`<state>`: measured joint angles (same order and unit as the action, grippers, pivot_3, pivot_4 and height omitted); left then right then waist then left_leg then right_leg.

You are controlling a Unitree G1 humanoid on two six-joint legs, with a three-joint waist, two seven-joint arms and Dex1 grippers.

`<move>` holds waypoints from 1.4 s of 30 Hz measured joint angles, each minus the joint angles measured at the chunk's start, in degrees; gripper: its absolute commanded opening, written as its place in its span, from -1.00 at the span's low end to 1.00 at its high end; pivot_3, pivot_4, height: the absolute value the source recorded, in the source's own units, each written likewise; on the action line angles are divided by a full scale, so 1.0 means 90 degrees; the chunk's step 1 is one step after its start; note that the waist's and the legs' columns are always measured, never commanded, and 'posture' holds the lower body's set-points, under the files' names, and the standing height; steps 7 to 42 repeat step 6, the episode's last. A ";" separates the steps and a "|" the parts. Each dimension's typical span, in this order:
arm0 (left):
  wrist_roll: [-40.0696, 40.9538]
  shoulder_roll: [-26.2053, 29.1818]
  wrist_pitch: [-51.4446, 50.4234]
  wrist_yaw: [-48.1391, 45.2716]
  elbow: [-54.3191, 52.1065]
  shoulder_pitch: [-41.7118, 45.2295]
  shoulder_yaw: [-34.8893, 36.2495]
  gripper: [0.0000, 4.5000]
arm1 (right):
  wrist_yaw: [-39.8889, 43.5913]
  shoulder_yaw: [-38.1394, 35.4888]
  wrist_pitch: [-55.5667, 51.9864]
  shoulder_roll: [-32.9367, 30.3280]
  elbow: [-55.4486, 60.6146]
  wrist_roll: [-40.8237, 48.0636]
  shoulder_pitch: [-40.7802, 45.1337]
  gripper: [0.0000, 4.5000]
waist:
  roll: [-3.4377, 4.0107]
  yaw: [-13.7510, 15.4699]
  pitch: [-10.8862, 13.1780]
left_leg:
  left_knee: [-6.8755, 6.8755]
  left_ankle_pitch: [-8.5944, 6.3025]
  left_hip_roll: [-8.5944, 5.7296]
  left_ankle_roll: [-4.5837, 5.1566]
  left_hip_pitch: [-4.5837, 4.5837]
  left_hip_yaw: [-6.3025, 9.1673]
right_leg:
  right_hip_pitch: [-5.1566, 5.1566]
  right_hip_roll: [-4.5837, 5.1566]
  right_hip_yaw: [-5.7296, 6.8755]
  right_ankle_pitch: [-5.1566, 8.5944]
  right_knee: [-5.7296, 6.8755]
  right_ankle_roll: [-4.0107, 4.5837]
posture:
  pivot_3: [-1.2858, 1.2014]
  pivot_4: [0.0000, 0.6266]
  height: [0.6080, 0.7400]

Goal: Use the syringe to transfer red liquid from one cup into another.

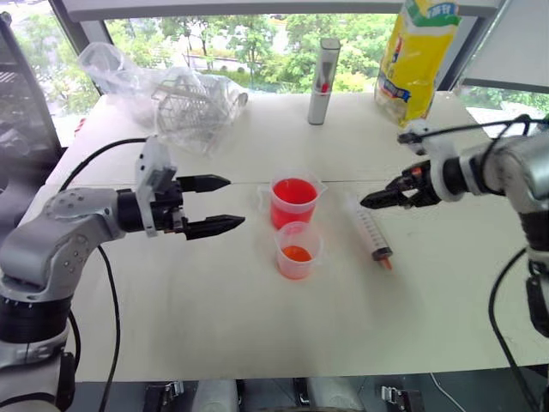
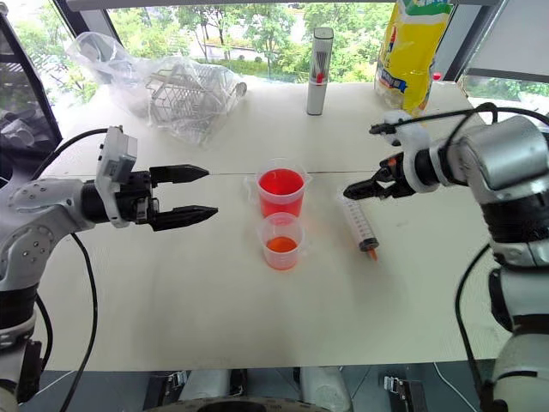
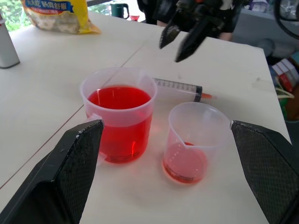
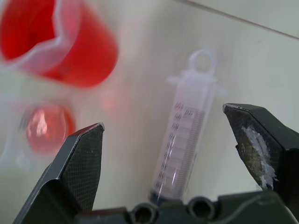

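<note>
- The syringe (image 1: 373, 233) lies flat on the white table (image 1: 214, 326), right of the two cups, its reddish tip pointing toward the near edge and its ring-ended plunger toward the far side.
- The larger handled cup (image 1: 294, 202) stands mid-table, filled well up with red liquid (image 1: 294, 190).
- The smaller cup (image 1: 298, 250) stands just in front of it, close beside it, with only a shallow orange-red layer at its bottom.
- The left gripper (image 1: 214, 204) hovers left of the cups, pointing right, its fingers spread wide and empty.
- The right gripper (image 1: 377, 199) hangs above the syringe's far end, fingers parted, holding nothing.
- Far back stand an upright grey tube (image 1: 322, 80), a yellow bag (image 1: 418, 56) and a wire basket (image 1: 190, 105) in clear plastic wrap.
</note>
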<state>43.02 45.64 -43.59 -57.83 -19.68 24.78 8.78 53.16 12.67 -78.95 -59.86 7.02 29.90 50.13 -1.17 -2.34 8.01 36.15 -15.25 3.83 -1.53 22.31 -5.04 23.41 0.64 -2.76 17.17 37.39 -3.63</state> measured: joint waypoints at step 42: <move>0.0174 0.0151 -0.0138 0.0143 -0.0191 -0.0211 0.0193 1.00 | 0.1123 -0.1447 0.1639 -0.0601 0.1530 0.0625 -0.1627 0.98 | -0.0001 -0.0019 0.0000 | 0.0002 0.0000 0.0001 0.0000 -0.0022 0.0000 | -0.0024 -0.0001 0.0000 0.0001 -0.0002 -0.0003 | 0.03 -0.52 1.00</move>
